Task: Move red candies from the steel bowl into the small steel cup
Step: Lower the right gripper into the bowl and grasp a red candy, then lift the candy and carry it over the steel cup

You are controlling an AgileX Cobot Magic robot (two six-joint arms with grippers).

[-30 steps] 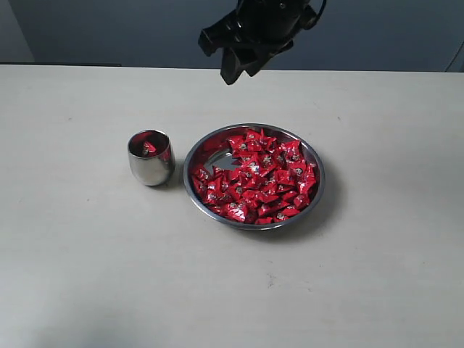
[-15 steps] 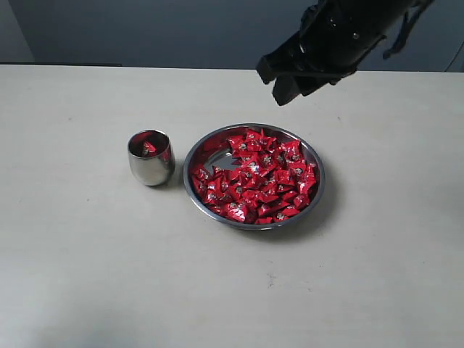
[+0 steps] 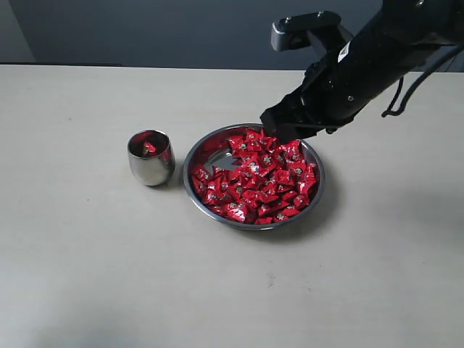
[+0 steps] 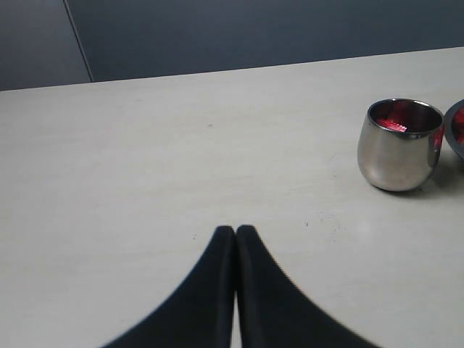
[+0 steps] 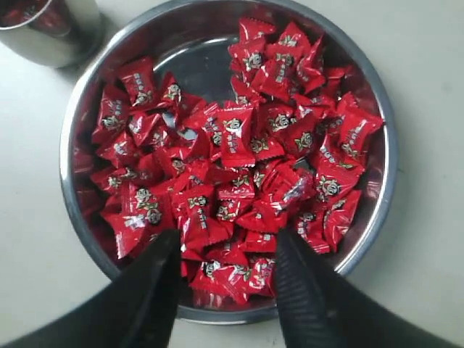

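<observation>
Red candies fill the steel bowl, with the small steel cup at its nine o'clock, so with your right gripper nearly half open over the one o'clock rim, lower straight and pinch one loose top candy only.

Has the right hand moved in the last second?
Yes. The right hand dropped and shifted right, from well above the bowl to just over its far rim.

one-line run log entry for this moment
right gripper: open, empty, over red candies in steel bowl | left gripper: shut, empty, over table | small steel cup: upright, red candy inside
</observation>
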